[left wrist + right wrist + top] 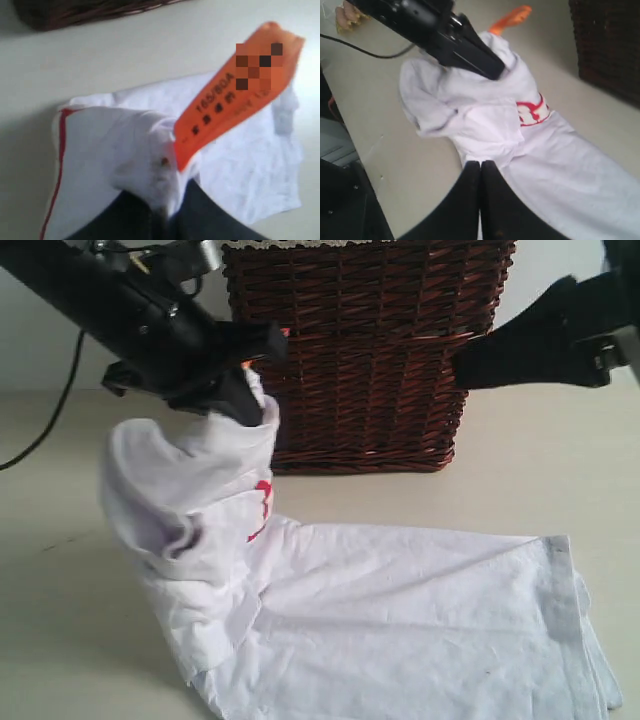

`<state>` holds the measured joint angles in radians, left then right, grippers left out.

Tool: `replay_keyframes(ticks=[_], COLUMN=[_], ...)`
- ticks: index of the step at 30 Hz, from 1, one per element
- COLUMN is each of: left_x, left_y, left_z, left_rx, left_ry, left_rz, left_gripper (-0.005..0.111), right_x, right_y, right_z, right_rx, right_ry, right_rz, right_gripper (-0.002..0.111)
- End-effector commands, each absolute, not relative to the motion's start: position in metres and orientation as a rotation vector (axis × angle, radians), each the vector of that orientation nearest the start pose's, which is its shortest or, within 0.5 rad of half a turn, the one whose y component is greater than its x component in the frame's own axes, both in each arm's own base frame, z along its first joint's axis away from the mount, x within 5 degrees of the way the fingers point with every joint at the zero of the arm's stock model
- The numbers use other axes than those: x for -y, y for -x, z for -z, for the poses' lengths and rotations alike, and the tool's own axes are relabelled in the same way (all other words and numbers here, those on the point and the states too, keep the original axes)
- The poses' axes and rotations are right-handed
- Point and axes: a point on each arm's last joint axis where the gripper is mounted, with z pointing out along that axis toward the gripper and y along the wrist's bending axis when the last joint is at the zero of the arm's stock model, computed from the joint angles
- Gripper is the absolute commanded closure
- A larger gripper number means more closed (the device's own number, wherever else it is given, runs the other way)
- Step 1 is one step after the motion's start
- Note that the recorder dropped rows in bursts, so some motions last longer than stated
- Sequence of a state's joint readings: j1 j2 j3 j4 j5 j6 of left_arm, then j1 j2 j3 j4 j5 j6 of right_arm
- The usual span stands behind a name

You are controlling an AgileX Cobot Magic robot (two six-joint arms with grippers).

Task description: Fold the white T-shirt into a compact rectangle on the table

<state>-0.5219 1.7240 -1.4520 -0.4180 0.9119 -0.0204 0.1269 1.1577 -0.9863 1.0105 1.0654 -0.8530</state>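
White cotton T-shirt with red lettering [400,590], collar end pinched aloft by left tool [248,412], trails rightward across beige surface [60,640] toward empty, pressed-together right tool [465,368].

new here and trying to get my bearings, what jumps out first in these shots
The left gripper is shut on the white T-shirt, holding one end up off the table while the rest lies spread on it. A bright orange tag sticks up from the pinched fabric, and a dark wicker basket stands right behind.
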Motion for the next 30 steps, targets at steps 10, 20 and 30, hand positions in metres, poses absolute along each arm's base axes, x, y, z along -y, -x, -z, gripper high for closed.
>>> replay_keyframes(ticks=[10, 20, 30], left_x=[0.384, 0.435, 0.344], left_y=[-0.230, -0.199, -0.193], left_z=[-0.221, -0.213, -0.185], left_rx=[-2.466, -2.269, -2.508], left_ry=[-0.854, -1.150, -1.426], left_rz=[0.854, 0.809, 0.434], left_gripper=[0.107, 0.053, 0.065], right_x=[-0.074, -0.071, -0.070], right_y=[-0.093, -0.096, -0.097], right_z=[-0.414, -0.397, -0.394], right_rx=[-1.836, -1.878, -1.894], right_ry=[0.800, 0.750, 0.743], right_rz=[-0.681, -0.666, -0.645], right_gripper=[0.108, 0.108, 0.108])
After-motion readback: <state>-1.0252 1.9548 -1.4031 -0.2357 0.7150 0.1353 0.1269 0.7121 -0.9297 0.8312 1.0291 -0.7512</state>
